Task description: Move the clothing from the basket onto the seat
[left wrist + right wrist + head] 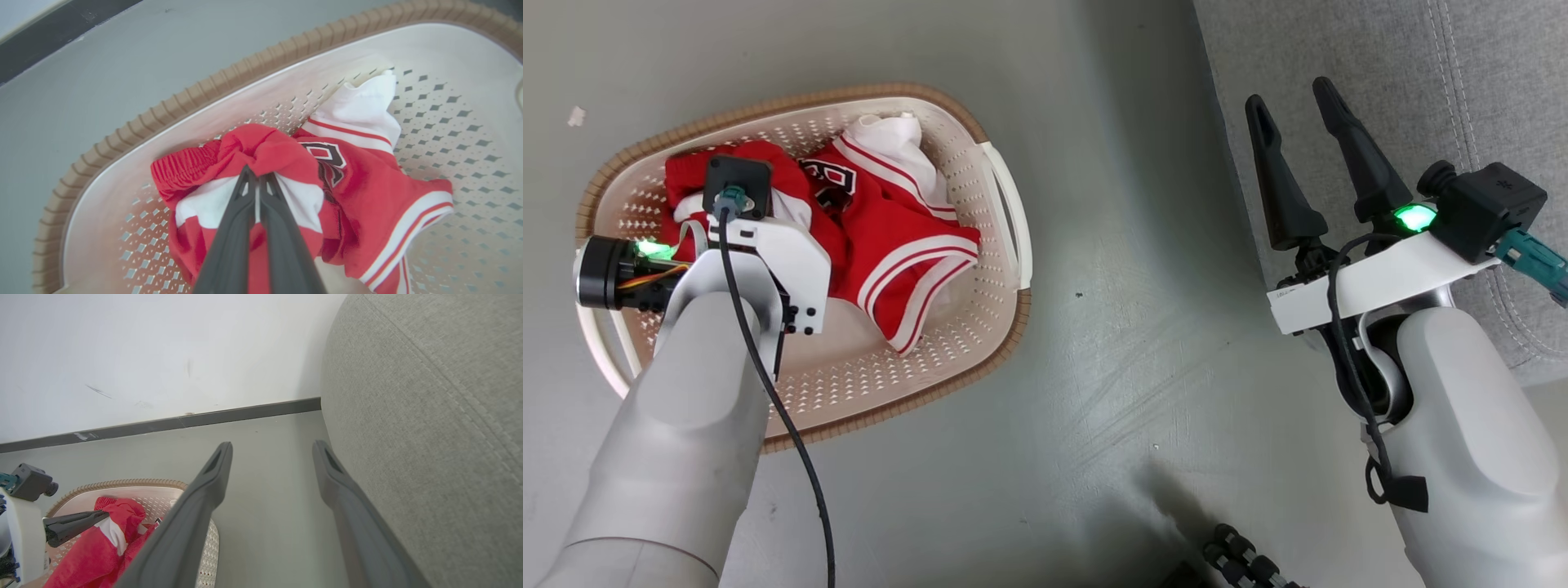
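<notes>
The cream basket [792, 102] with a brown rim stands on the floor at the left, holding the red clothing [890, 237] with white stripes and lettering. My left arm reaches down into it, and its wrist hides the fingers in the head view. In the left wrist view my left gripper [255, 173] is shut on a bunched red fold of the clothing [359, 183], inside the basket [204, 94]. My right gripper [1290, 94] is open and holds nothing, hanging at the edge of the grey seat [1380, 65]. The right wrist view shows its fingers apart [273, 446] beside the seat [429, 416].
Grey floor [1127, 327] separates the basket from the seat. A white wall with a dark baseboard [245, 414] runs behind. A small white scrap [576, 116] lies on the floor at the far left. A black ribbed part [1250, 563] shows at the bottom edge.
</notes>
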Controlling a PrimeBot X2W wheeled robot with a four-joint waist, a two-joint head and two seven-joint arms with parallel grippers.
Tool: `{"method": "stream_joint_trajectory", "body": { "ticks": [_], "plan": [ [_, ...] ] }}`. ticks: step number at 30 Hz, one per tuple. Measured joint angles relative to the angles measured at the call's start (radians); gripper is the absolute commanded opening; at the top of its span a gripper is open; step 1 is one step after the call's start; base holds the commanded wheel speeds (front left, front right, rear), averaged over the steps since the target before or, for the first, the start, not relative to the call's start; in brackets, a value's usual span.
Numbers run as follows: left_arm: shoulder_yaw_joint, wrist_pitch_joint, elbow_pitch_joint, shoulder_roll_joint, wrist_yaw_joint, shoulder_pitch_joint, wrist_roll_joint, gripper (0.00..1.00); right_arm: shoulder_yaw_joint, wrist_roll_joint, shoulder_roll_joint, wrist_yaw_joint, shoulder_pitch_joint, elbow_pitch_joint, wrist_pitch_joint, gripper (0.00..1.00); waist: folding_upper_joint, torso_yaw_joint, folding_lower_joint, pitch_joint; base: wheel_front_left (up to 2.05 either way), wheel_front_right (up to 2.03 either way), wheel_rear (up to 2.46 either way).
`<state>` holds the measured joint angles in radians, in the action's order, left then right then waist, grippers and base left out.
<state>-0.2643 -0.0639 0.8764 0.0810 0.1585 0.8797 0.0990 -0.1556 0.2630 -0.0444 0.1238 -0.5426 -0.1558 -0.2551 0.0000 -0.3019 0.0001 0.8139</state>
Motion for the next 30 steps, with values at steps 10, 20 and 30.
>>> {"method": "stream_joint_trajectory", "body": {
  "ticks": [10, 20, 30],
  "plan": [
    [0.007, 0.078, -0.007, -0.025, -0.027, -0.039, 0.044, 0.00, 0.004, -0.013, -0.018, 0.000, 0.005, -0.019, 0.000, 1.00, 0.0000, 0.045, 0.0000, -0.068, 0.00, 0.00, 0.00],
    [0.013, 0.165, -0.017, -0.049, -0.066, -0.096, 0.114, 0.00, 0.009, -0.029, -0.056, 0.000, 0.048, -0.027, 0.000, 1.00, 0.0000, 0.096, 0.0000, -0.159, 0.00, 0.00, 0.00],
    [-0.004, 0.234, -0.040, -0.053, -0.119, -0.142, 0.176, 0.00, -0.016, -0.049, -0.088, 0.000, 0.111, -0.038, 0.000, 1.00, 0.0000, 0.153, 0.0000, -0.267, 0.00, 0.00, 0.00]
  ]
}}
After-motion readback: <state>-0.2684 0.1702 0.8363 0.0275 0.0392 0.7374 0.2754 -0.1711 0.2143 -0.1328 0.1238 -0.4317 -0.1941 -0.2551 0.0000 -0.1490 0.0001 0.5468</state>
